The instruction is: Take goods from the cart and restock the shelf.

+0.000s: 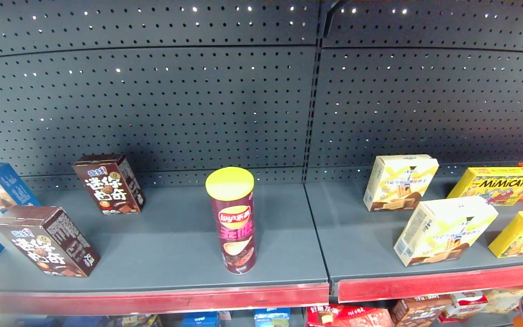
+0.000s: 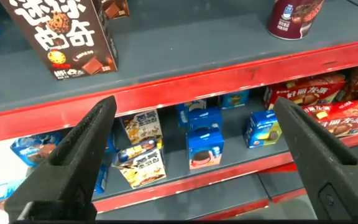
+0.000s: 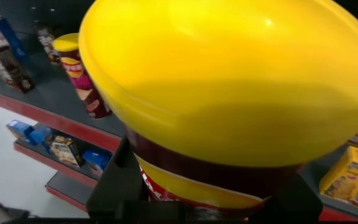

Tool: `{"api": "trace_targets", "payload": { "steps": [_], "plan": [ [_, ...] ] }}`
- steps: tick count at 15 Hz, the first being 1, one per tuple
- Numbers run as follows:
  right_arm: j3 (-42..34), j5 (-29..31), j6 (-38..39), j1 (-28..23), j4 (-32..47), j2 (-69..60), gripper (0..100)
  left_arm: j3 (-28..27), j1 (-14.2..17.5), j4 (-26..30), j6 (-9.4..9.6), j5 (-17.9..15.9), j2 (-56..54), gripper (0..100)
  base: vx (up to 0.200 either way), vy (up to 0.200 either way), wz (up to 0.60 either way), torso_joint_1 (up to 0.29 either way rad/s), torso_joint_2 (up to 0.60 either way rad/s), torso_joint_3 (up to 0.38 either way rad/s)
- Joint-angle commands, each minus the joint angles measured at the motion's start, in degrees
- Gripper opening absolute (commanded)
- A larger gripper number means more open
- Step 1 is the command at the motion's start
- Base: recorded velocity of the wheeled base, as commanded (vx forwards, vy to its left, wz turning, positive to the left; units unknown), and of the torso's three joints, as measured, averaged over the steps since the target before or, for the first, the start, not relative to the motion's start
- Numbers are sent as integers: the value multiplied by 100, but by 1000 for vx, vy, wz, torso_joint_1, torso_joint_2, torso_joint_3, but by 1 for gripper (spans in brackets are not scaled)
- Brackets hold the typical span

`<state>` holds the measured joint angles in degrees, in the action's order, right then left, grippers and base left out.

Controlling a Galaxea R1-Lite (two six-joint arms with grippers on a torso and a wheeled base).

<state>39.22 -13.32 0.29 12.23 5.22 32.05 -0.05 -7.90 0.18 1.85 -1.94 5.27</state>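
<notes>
item: held can (image 3: 229,93), yellow lid, maroon wrap; clamped between the right gripper (image 3: 204,202) fingers, not yet on the shelf (image 1: 175,240).
left gripper (image 2: 191,155): fingers apart, empty, before the shelf's red edge.
risk: the tall standing can (image 1: 233,222) sits near that edge; a nudge while placing would likely topple it off.
labels: round logo and pink characters on the standing can; white characters on the brown boxes (image 1: 109,184).

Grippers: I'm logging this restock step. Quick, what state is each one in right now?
Left gripper: open, holding nothing.
Right gripper: shut on a yellow-lidded chip canister.
</notes>
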Motion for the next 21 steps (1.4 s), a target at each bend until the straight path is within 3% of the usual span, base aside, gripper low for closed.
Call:
{"api": "trace_targets", "payload": {
  "steps": [1, 11, 17, 20, 21],
  "plan": [
    [95, 93, -73, -89, -3, 117, 0, 5, -1, -1, -1, 0, 27, 100, 0, 0, 0, 0, 0, 0],
    [51, 49, -144, 34, 155, 179, 0, -4, -1, -1, -1, 0, 27, 100, 0, 0, 180, -2, 0, 0],
    [139, -65, 15, 799, -21, 1031, 0, 5, -1, -1, -1, 0, 27, 100, 0, 0, 0, 0, 0, 0],
    [-151, -74, 6, 1212, -1620, 2359, 0, 5, -1, -1, -1, 0, 27, 100, 0, 0, 0, 0, 0, 0],
    [-389, -21, -100, 1265, -2781, 3070, 0, -4, -1, -1, -1, 0, 27, 100, 0, 0, 0, 0, 0, 0]
  ]
}}
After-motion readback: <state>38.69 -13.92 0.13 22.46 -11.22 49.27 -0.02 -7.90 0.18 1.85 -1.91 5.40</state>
